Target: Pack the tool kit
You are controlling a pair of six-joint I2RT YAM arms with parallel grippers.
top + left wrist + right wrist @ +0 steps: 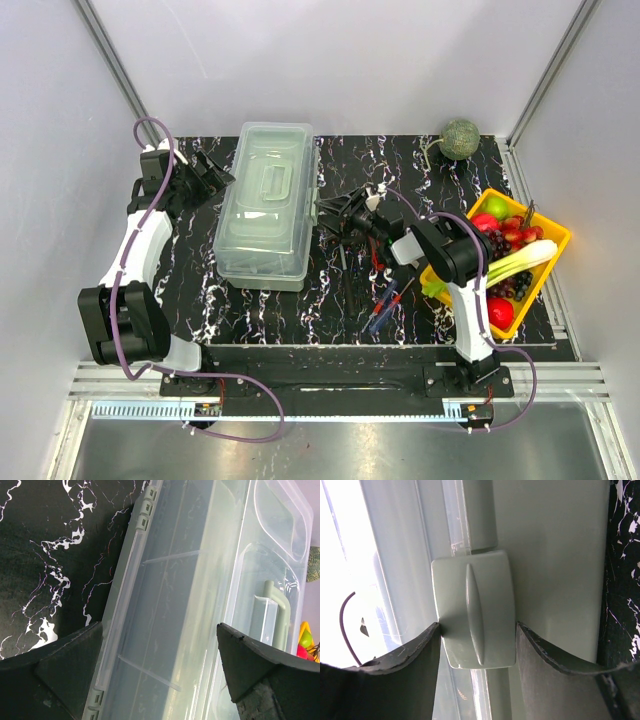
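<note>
Your right gripper is narrowed onto the latch of the toolbox, one finger against each side of it, on the box's right wall. Your left gripper stands wide just beside the box's left edge, the clear lid in front of it. The box lies closed on the mat, left of the loose tools.

Left arm and right arm white, black-jointed; purple cables; black claw fingers.
</note>
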